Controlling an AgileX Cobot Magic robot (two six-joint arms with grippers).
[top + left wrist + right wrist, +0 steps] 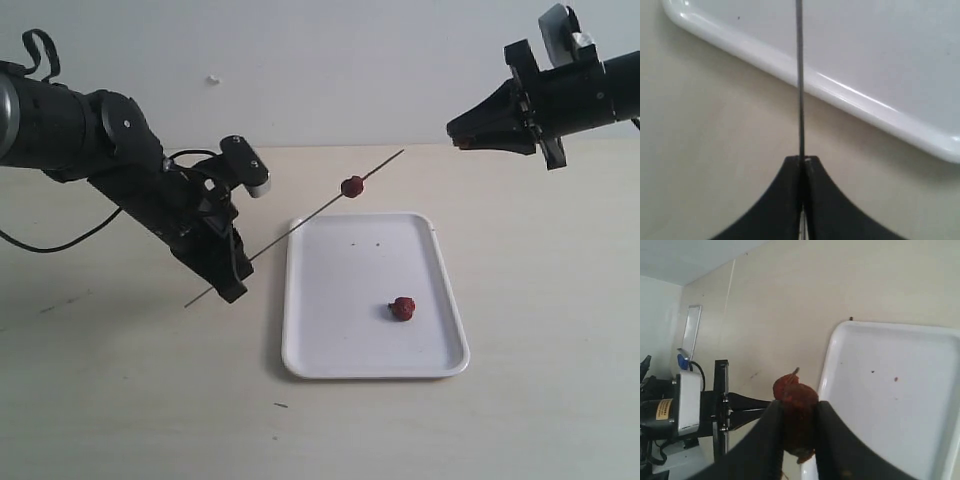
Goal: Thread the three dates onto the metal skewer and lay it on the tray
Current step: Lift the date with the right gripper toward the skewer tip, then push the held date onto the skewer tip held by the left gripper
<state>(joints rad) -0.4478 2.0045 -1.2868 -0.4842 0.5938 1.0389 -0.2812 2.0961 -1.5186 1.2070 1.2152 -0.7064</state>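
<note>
metal skewer (300, 223) slants, tip toward far right, butt in left pincer (235, 285).

Tray (855, 100) glossy plastic; skewer (799, 75) smooth metal; date (795, 399) w/ wrinkled skin.

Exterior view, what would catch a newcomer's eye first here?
The thin metal skewer, pinched in the left gripper, slants up in the air past the far left corner of the white tray, with the first date threaded near its upper end. The second date lies on the tray toward its near right. The right gripper, raised at far right, clamps the third date, as its wrist view shows.
</note>
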